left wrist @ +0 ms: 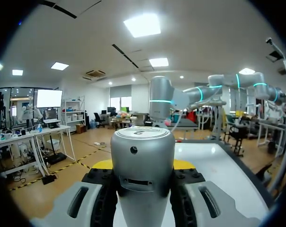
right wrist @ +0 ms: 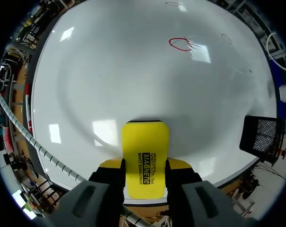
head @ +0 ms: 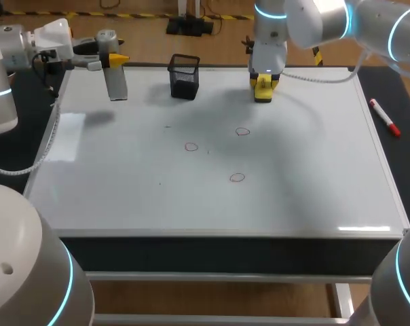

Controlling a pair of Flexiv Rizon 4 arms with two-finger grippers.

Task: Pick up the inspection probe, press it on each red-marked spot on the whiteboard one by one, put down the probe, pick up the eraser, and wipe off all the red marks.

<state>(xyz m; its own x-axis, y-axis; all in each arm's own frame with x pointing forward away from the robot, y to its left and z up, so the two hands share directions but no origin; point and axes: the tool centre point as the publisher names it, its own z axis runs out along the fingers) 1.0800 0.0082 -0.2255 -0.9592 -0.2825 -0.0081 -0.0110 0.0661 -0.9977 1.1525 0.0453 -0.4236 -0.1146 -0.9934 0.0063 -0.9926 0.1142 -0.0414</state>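
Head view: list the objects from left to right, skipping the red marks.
inspection probe → black mesh cup → yellow eraser → red marker

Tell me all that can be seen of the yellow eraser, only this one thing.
The eraser is a bright yellow oblong block with rounded corners and small black print on top; it looks like plastic. It lies flat near the far edge of the whiteboard, seemingly resting on it. The right gripper holds it from above, jaws pressed against its two long sides.
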